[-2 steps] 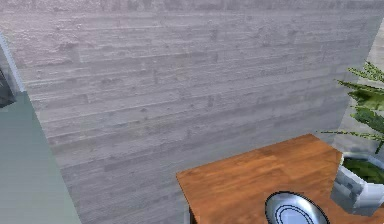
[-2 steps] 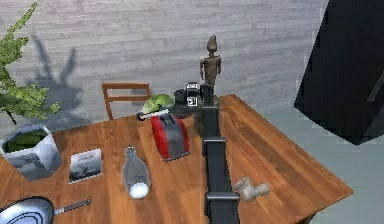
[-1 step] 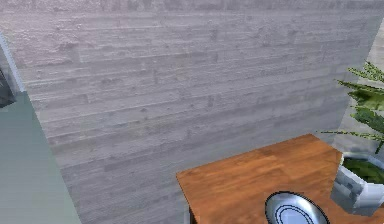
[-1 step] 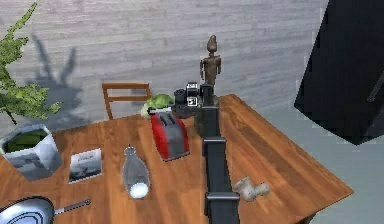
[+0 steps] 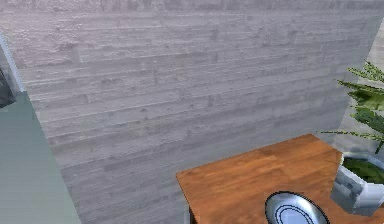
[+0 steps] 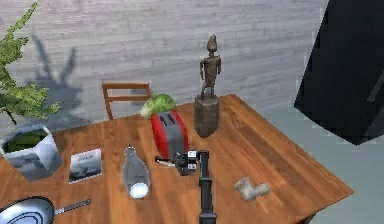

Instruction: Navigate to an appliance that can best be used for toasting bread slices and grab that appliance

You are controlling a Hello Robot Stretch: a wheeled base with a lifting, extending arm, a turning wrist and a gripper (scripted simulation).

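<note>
**Red toaster mid-table, gripper right at it**

In the arm side view I see the toaster (image 6: 169,133), a boxy, glossy red body with a silvery slotted top. It stands near the middle of the wooden tabletop (image 6: 285,150), a little toward the far edge. The gripper (image 6: 179,159) sits at the toaster's near side, at the end of the dark square arm (image 6: 206,192). I cannot tell how its fingers stand or whether it has hold of anything, because the toaster is on the table right behind it.

Just behind the toaster lies a rounded, leafy green lump (image 6: 157,104). Toward the far edge beside it stands a slim brown figure statue (image 6: 208,85) on a dark block. A wooden slat-back chair (image 6: 127,98) is tucked in at the far edge.

A clear glass bottle (image 6: 136,172) stands upright toward the near edge, with a flat book (image 6: 86,165) beside it. A round metal pan (image 6: 25,212) sits at the near left corner. A faceted grey pot (image 6: 30,150) with a spiky plant stands by the left edge. A small crumpled grey object (image 6: 250,187) lies near the right edge. The wall (image 6: 120,40) behind is pale planked grey.
</note>
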